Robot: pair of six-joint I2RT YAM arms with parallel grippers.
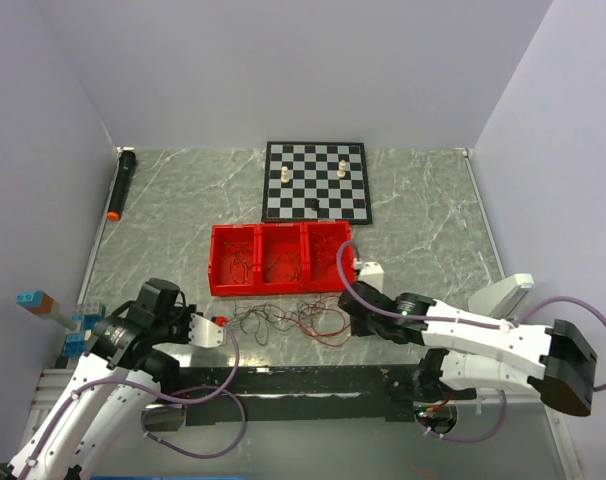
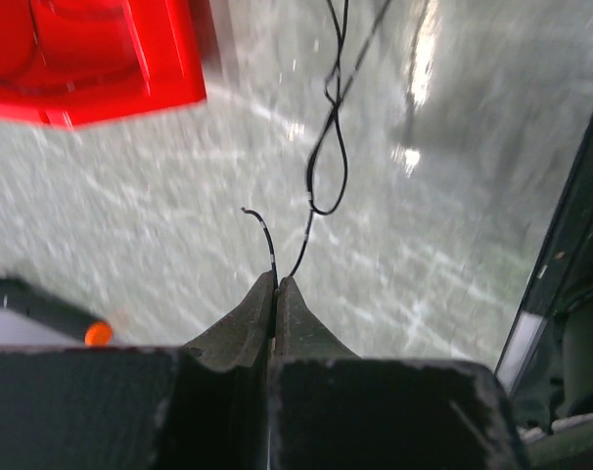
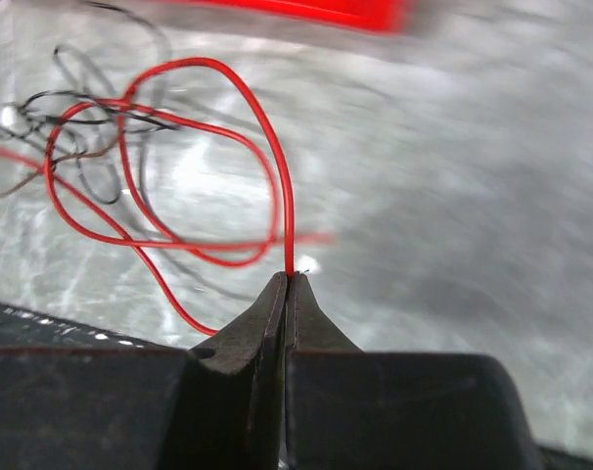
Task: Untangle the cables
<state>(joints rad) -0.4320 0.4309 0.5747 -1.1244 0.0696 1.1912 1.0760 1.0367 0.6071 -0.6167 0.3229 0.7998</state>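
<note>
1. Top view:
   - The cables [image 1: 288, 322] lie as a loose, wiry tangle on the table [image 1: 423, 240], just in front of the red bin [image 1: 215, 262].
   - The tangle's long axis runs left to right, between the two arms.
   - The left gripper [image 1: 215, 328] sits at its left end and the right gripper [image 1: 348, 318] at its right end. Each looks about equally near to its own end.

2. Left wrist view:
   - The left gripper [image 2: 276, 284] has its fingers pressed together, pinching a black wire [image 2: 326, 157] at the very tips.
   - The wire runs forward and a little to the right, twisting into a narrow loop before it leaves the top of the picture.
   - A short free end curls up just left of the tips.
   - The bulk of the tangle lies ahead, out of this view.

3. Right wrist view:
   - The right gripper [image 3: 288, 279] is likewise pressed together, pinching a red wire [image 3: 267, 147].
   - The wire rises from the tips and sweeps left in wide loops.
   - The loops cross the dark strands at the upper left, so the knot lies forward and left of this gripper.
   - My judgement is that the next move depends on drawing the two pinched ends apart along that left-right line.
</note>
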